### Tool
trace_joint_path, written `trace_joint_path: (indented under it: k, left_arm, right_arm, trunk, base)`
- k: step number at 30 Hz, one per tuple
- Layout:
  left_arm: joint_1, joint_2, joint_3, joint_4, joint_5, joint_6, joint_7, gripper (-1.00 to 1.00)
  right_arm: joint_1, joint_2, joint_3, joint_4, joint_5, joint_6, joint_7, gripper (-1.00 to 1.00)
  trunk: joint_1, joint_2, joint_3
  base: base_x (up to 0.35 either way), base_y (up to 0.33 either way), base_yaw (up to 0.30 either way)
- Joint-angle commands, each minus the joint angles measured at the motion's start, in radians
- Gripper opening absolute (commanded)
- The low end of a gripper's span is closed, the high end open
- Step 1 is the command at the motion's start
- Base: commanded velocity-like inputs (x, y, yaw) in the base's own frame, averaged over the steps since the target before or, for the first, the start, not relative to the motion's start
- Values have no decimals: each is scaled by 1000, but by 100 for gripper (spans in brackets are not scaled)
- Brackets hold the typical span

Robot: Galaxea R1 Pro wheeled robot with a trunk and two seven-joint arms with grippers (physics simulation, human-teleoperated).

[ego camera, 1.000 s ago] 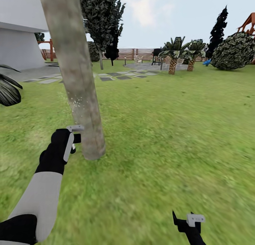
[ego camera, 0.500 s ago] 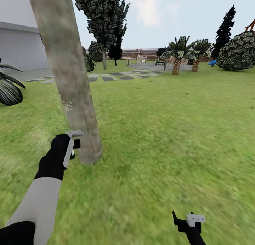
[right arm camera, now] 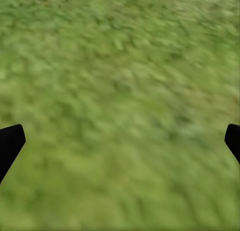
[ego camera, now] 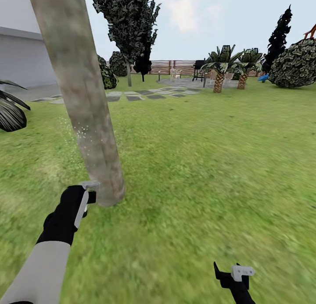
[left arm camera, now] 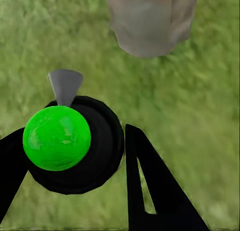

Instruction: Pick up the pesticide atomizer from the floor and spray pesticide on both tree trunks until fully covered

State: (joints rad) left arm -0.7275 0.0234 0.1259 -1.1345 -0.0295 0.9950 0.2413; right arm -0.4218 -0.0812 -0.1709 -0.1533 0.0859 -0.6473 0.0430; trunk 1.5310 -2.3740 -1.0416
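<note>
The left gripper (left arm camera: 75, 156) pinches the pesticide atomizer (left arm camera: 57, 137), nozzle aimed at the tree trunk (ego camera: 83, 98) base just beside it. The right gripper (right arm camera: 120, 141) hangs spread wide over grass (ego camera: 210, 163), well apart from that trunk.

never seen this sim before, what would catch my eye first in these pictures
The thick pale tree trunk rises slightly tilted at the head view's left, white spray specks on its bark. At its base the left gripper is shut on the atomizer, a bright green ball in a black body, its grey nozzle towards the trunk. The right gripper hangs open above grass.
</note>
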Motion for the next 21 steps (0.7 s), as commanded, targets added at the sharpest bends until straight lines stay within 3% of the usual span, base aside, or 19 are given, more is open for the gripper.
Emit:
trace_joint_path:
  k: [1,6,9,10,13,21]
  left_arm:
    - [7,7,1,3,3,0,-1,-100]
    - [62,15,8,7,8,-27,-3,-100]
    - [78,7,49,7,13,-31,-5,-100]
    - [84,6,58,7,30,-32,-5,-100]
    - [93,6,62,5,83,-37,-5,-100]
    - [107,4,63,8,94,-81,-5,-100]
  right_arm:
    - [0,0,0,0,0,0,0,100]
    - [0,0,0,0,0,0,1,100]
    - [0,0,0,0,0,0,1,100]
    - [0,0,-1,0,0,0,2,100]
    - [0,0,0,0,0,0,1,100]
    - [0,1,1,1,0,0,0,100]
  trunk:
    - [0,0,0]
    - [0,0,0]
    - [0,0,0]
    - [0,0,0]
    - [0,0,0]
    - [0,0,0]
  base:
    - [87,0,0]
    - [17,0,0]
    - [116,-5,0]
    - [261,-55,0]
    - [291,-88,0]
    - [82,-30,31]
